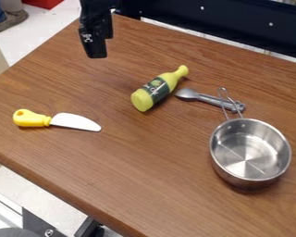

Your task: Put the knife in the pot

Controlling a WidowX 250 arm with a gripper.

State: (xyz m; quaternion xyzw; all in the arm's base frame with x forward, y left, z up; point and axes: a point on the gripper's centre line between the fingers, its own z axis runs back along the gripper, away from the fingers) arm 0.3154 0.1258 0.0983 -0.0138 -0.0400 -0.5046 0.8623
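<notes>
High over the table's back left part hangs the black gripper point(96, 44), well above and to the right of the knife, touching nothing. The toy knife point(59, 121) lies flat at the table's left side, its yellow handle to the left and its white blade to the right. A steel pot point(250, 150) stands upright at the right, its wire handle toward the back. Its inside is bare metal.
A yellow-green toy bottle point(158, 89) lies on its side mid-table. Right of it, a grey spoon point(210, 99) lies partly under the pot's handle. The brown table point(132, 176) has its front edge running diagonally at lower left.
</notes>
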